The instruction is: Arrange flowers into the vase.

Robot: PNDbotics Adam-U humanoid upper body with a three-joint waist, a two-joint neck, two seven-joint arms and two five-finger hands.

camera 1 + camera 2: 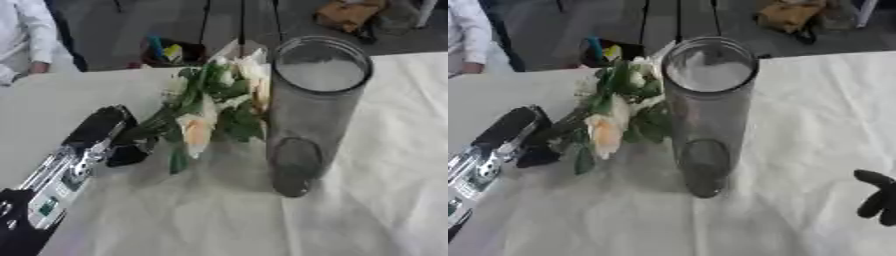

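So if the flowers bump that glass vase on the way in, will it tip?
Possibly. The vase is tall and narrow, so a push near its rim could topple it. It looks empty, so probably light. Clear glass: likely slippery and breakable. The left robot hand holds the flowers right beside it.

Surface: table (pixel 385 200) — white cloth covering (pixel 798 100)
On it: tall clear glass vase (pixel 313 115) — upright

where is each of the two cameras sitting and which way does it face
Left eye view: in the robot's head, looking down at the table; shows the left hand holding the flowers beside the vase.
Right eye view: the same head's other eye, facing likewise; the right hand shows at the right edge.
Both share the vase, flowers, left hand and white table.
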